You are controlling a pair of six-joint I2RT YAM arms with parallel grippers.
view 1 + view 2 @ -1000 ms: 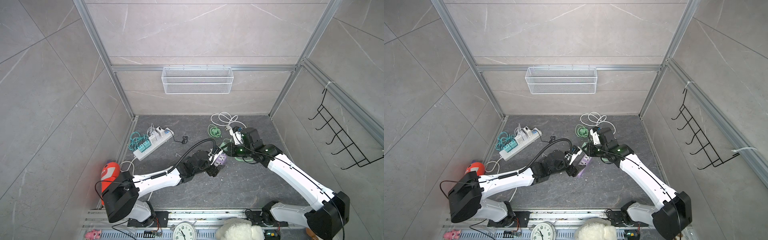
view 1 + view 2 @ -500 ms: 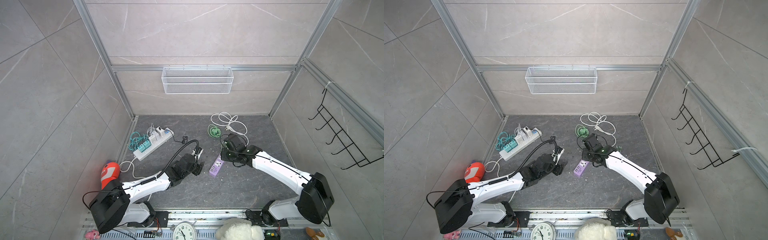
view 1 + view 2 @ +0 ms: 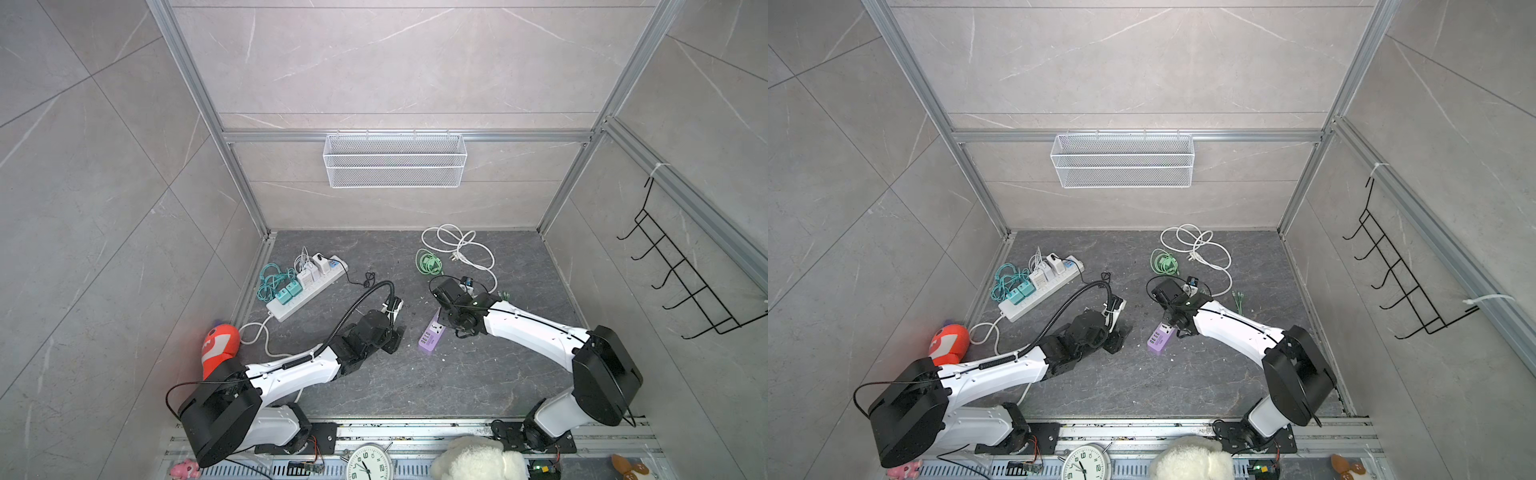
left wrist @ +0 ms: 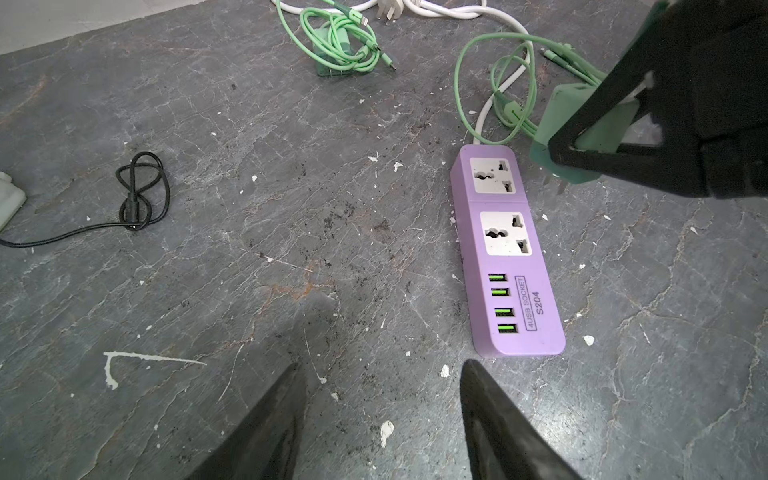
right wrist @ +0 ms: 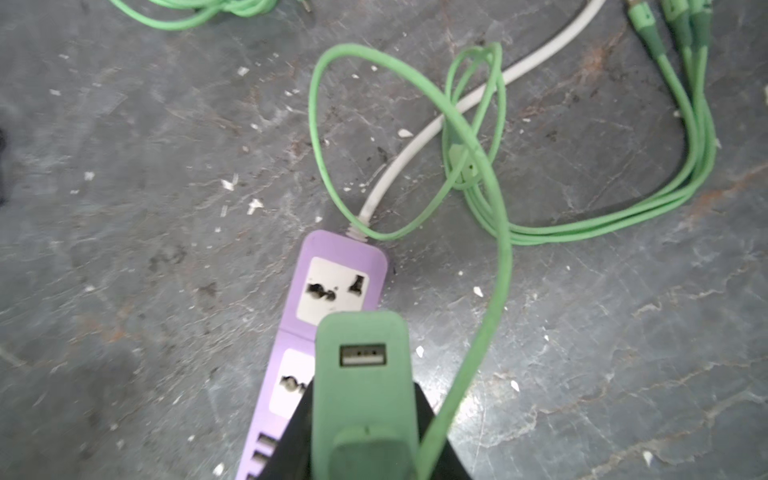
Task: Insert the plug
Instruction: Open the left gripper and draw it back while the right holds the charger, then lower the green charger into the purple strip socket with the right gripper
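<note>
A purple power strip [image 3: 432, 334] [image 3: 1160, 338] lies flat on the dark floor, with two sockets and several green USB ports [image 4: 507, 253]. My right gripper [image 5: 363, 399] is shut on a green plug [image 5: 361, 374], a charger block with a USB port on top. The plug [image 4: 571, 102] hangs just above the strip's cord-end socket [image 5: 332, 291], with its prongs clear of the holes. My left gripper [image 4: 381, 365] [image 3: 395, 332] stands open and empty low over the floor, just short of the strip's USB end.
A green multi-head cable [image 5: 690, 124] loops from the plug across the floor beside the strip's white cord [image 5: 415, 153]. A coiled green cable [image 3: 428, 262], a white power strip with chargers [image 3: 307, 286], a black cord [image 4: 141, 191] and an orange toy [image 3: 220, 345] lie around.
My left gripper has moved away from the purple strip, drawn back to the left and narrowed its jaws. My right gripper has carried the green plug down over the strip's cord end.
</note>
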